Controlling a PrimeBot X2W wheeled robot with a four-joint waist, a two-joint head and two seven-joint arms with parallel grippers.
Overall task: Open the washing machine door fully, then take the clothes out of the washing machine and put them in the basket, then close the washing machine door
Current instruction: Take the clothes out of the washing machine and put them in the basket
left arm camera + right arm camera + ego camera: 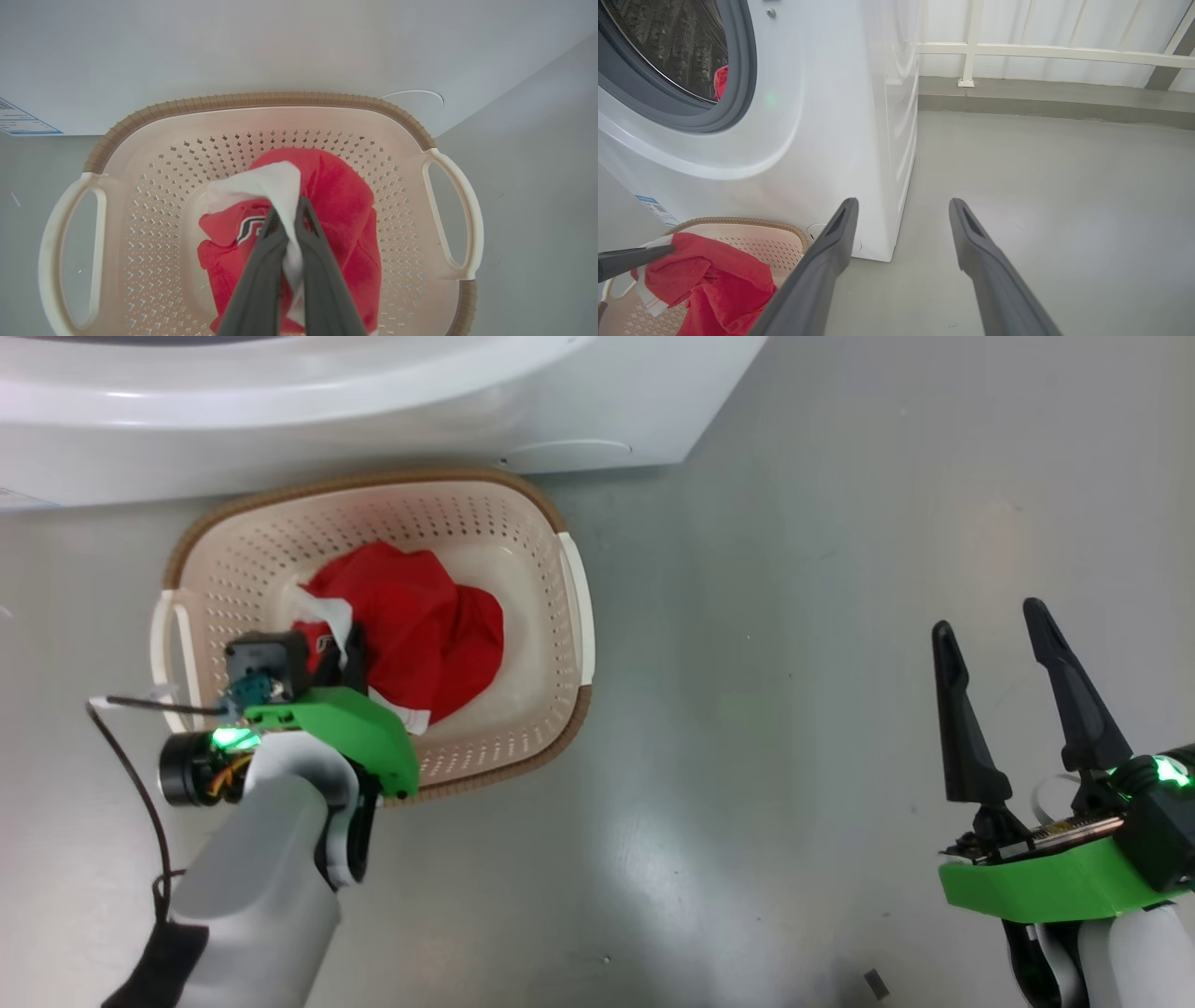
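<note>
- Fingers [261, 280] of the left gripper [287, 210] stand almost together and pinch a white fold of the clothes [345, 200]. The white cloth runs down the narrow gap between the two dark fingers.
- Red fabric bunches below and around those fingertips, and a black-and-white printed patch shows just to their left in the left wrist view.
- In the head view the clothes [420, 625] lie heaped inside the basket [373, 483], over the middle and left of its perforated bottom. The left wrist hangs above the basket's near-left corner.
- In the right wrist view a dark finger of the left gripper comes in from the left edge and meets the clothes [710, 280] at their upper left, beside a white edge. There the cloth stands higher than the basket's brown rim [738, 220].
- The right gripper [988, 619] has its fingers spread wide, with nothing between them and nothing touching them. It hangs over bare grey floor [794, 616], well apart from the basket, on its right.
- Seen along its own fingers, the right gripper [903, 203] has floor and the washing machine's front corner in view between its tips. The washing machine [831, 116] stands ahead and to the left.
- The basket stands on the floor just in front of the washing machine's white front panel. Whether the rim touches the panel cannot be told.
- The machine's round opening is uncovered, with a grey gasket [738, 93] ringing the perforated steel drum [677, 46]. A small red piece of the clothes shows inside the drum, at the gasket's inner edge.
- A blue-edged label [23, 123] sits low on the front panel, left of the basket.
</note>
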